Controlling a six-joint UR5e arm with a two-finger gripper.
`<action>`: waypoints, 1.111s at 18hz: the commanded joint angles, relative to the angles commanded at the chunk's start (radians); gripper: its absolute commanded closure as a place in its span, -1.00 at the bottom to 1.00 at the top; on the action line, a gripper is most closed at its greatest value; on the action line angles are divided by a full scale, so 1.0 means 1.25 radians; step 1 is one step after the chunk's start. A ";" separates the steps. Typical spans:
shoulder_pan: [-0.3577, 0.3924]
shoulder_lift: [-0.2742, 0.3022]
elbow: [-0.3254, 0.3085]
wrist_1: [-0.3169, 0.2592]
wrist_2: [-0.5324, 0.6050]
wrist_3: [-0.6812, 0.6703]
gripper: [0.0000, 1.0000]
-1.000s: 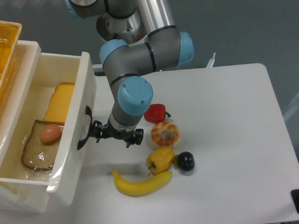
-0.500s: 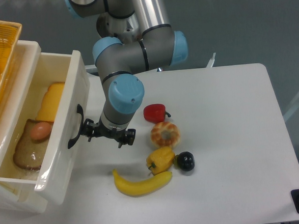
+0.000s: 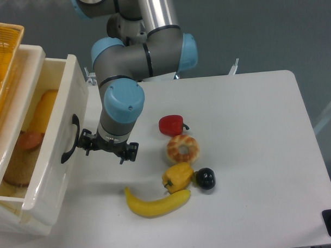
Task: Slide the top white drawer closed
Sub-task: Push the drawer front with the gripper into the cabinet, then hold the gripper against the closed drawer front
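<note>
Here we see the gripper [image 3: 107, 150] low over the table [image 3: 253, 153], right beside the front panel of the top white drawer [image 3: 52, 139] and next to its black arched handle [image 3: 70, 139]; whether the fingers touch the panel or handle we cannot tell, but the jaws are spread open; the drawer sits at the left edge, partly pulled out, with bread-like food and something orange-red visible inside; a yellow wicker basket [image 3: 3, 59] rests above it at the top left; on the table lie a red pepper [image 3: 171, 124], a round pastry [image 3: 182, 149], a yellow pepper [image 3: 177, 176], a dark round fruit [image 3: 205, 179] and a banana [image 3: 156, 203], grouped close together to the gripper's right.
</note>
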 joint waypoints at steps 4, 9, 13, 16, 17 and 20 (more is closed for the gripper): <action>-0.014 0.000 0.004 0.005 0.001 0.000 -1.00; -0.028 0.000 0.010 0.006 0.001 0.000 -1.00; -0.037 -0.002 0.010 0.006 0.002 0.000 -1.00; -0.041 -0.002 0.010 0.007 0.002 0.000 -1.00; -0.042 -0.002 0.010 0.010 0.002 0.000 -1.00; -0.043 -0.002 0.009 0.012 0.002 0.000 -1.00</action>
